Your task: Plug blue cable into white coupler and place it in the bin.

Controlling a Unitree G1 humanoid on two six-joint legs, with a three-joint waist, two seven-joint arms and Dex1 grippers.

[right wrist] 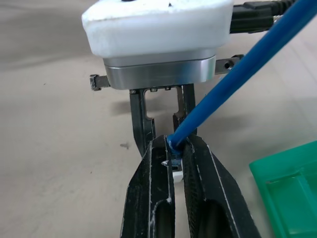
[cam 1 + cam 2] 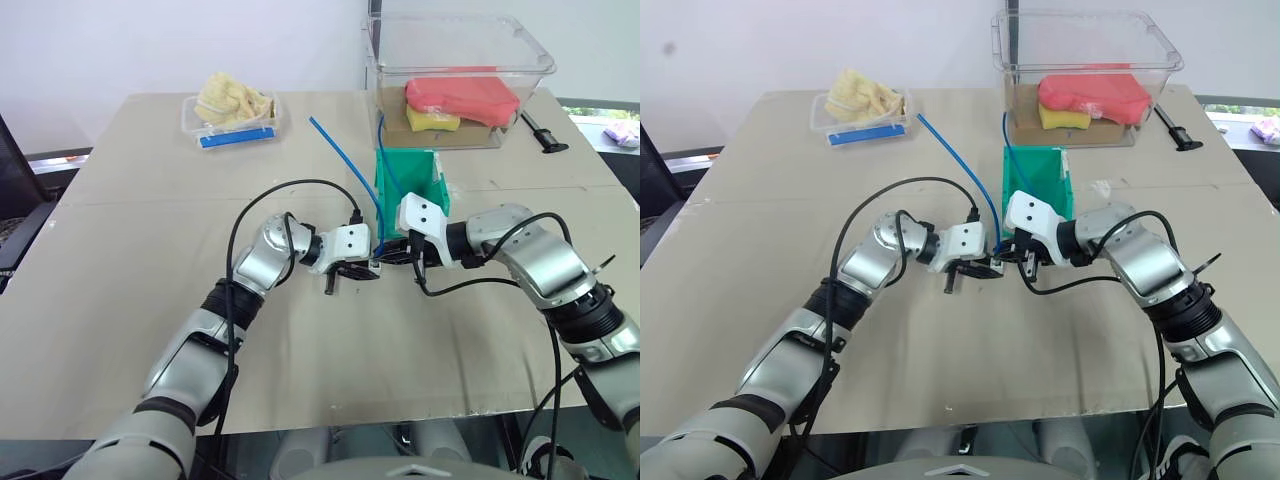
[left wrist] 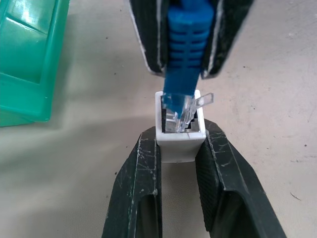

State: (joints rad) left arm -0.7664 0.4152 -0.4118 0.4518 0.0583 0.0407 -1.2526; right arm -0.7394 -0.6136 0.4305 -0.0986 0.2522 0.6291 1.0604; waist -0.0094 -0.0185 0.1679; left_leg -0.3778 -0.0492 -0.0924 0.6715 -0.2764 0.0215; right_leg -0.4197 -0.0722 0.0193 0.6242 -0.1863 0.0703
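I take the green bin as my landmark; it stands on the tan table, directly on the near side of the big clear tub, which holds a red sponge, a yellow one and a brown block.

Far to the left of the bin, toward the back of the table, I see a shallow clear tray with a blue strip along its front and a pile of pale yellowish stuff in it.

Just in front of the bin's lowered lip and a little left of it, my left gripper has its two black fingers clamped on the sides of the white coupler, socket facing away from the wrist. The cable's clear plug sits partway inside that socket, with its latch tab sticking out to one side.

Directly in front of the bin, my right gripper meets the left one tip to tip. Its fingers are pinched tight on the ribbed blue boot right behind the plug. From there the blue cable climbs away past the bin's left side and sticks up in the air above the table.

Right of the bin, beside the tub, a small black tool rests on the table.
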